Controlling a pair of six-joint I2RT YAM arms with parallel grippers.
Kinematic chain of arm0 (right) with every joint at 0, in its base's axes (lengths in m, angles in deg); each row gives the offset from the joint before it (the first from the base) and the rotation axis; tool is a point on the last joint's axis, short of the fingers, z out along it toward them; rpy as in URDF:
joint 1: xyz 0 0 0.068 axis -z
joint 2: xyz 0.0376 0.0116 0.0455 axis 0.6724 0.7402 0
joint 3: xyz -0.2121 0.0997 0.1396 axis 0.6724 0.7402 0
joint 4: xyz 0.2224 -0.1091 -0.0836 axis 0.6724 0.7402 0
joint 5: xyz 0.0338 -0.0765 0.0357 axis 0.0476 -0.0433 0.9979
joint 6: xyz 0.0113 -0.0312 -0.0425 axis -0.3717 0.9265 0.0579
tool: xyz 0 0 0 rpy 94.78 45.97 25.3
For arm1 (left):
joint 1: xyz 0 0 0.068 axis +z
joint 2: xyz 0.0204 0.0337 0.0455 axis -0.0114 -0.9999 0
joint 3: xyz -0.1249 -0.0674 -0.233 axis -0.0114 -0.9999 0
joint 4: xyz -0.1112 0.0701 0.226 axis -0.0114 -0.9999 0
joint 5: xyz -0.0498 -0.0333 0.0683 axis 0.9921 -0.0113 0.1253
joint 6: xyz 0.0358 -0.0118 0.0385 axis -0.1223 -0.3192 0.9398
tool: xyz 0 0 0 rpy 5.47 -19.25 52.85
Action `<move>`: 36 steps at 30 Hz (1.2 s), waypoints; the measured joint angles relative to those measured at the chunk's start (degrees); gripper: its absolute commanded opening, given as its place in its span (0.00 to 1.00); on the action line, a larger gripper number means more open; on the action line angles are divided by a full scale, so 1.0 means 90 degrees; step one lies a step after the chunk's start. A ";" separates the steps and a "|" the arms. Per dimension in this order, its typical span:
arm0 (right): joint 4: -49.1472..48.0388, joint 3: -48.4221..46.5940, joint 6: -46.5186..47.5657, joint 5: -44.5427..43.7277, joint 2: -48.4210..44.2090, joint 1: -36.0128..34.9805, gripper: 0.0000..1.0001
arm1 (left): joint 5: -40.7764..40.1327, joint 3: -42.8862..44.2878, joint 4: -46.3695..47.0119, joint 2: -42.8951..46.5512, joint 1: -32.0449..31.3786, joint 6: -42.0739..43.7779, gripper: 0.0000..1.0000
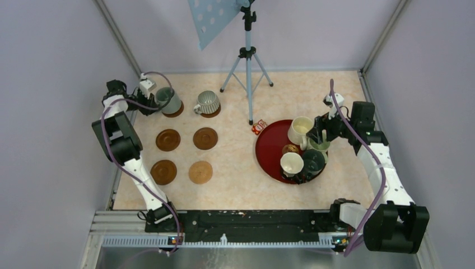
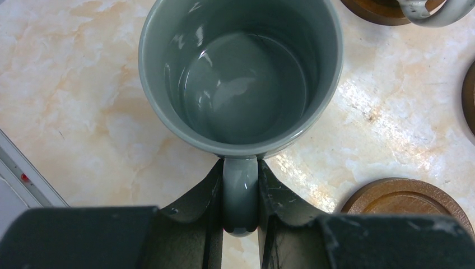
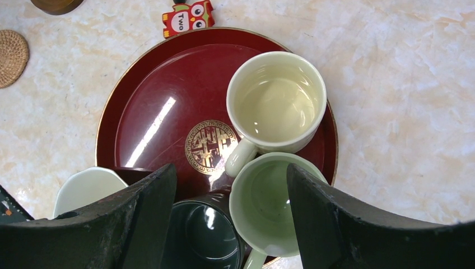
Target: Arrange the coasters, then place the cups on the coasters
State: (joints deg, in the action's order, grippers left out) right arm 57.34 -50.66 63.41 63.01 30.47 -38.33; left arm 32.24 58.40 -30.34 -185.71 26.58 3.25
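My left gripper is shut on the handle of the grey-green cup, which sits over a dark coaster at the far left. The ribbed grey cup stands on the coaster beside it. Several empty coasters lie in front of them. On the red tray are the cream cup, pale green cup, dark teal cup and white cup. My right gripper hangs open above the pale green and teal cups, touching neither.
A tripod with a dotted blue board stands at the back centre. A small owl toy lies just beyond the tray. A small woven mat lies to its left. Grey walls close in the table on both sides.
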 measured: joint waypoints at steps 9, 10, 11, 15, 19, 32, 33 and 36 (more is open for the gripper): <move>0.0000 0.0000 0.0002 0.0000 0.0000 0.0000 0.72 | -0.0151 0.0000 -0.0041 -0.0083 -0.0061 0.0056 0.07; 0.0000 0.0000 0.0002 0.0000 0.0000 0.0000 0.72 | -0.0153 -0.0002 -0.0041 -0.0083 -0.0068 0.0056 0.09; 0.0000 0.0000 0.0002 0.0000 0.0000 0.0000 0.72 | -0.0155 -0.0002 -0.0041 -0.0083 -0.0073 0.0056 0.10; 0.0000 0.0000 0.0002 0.0000 0.0000 0.0000 0.72 | -0.0165 -0.0002 -0.0039 -0.0102 -0.0095 0.0056 0.17; 0.0000 0.0000 0.0002 0.0000 0.0002 0.0000 0.72 | -0.0172 -0.0002 -0.0041 -0.0104 -0.0102 0.0058 0.31; 0.0000 0.0000 0.0002 0.0002 0.0000 0.0000 0.72 | -0.0097 -0.0002 -0.0010 -0.0092 -0.0102 0.0075 0.67; 0.0000 0.0000 0.0002 0.0002 0.0000 0.0000 0.72 | -0.0107 -0.0002 -0.0044 -0.0075 -0.0102 0.0073 0.69; 0.0000 0.0000 0.0002 0.0005 -0.0002 0.0000 0.72 | -0.0155 -0.0002 -0.0177 0.0056 -0.0100 0.0066 0.76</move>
State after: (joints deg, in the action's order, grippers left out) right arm 57.34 -50.66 63.43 63.05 30.45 -38.33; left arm 30.84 58.38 -31.93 -185.21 25.69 3.84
